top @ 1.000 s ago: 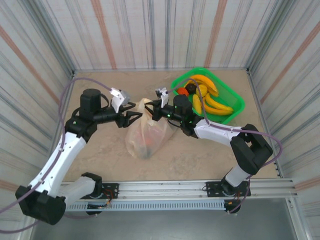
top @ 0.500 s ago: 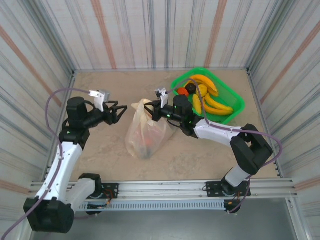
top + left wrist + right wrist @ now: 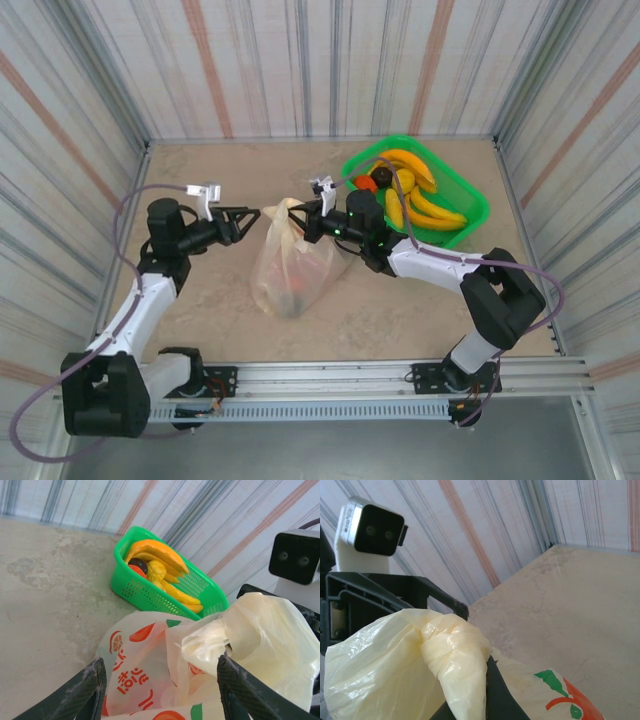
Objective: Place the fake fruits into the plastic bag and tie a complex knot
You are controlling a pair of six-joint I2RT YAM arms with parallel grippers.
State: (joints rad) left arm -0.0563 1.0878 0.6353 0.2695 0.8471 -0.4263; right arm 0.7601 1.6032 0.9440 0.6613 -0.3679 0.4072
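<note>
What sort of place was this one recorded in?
Likely a lab robot test cell, not a home: striped panel walls box in a beige table, robot arms are bolted to a metal rail, and plastic fruit sits in a green basket.

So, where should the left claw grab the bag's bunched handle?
Grip the bunched cream handle at the top of the bag, coming in level from the left arm's side. It stands up there, facing the open left claw, while the right claw is shut on its far side.
</note>
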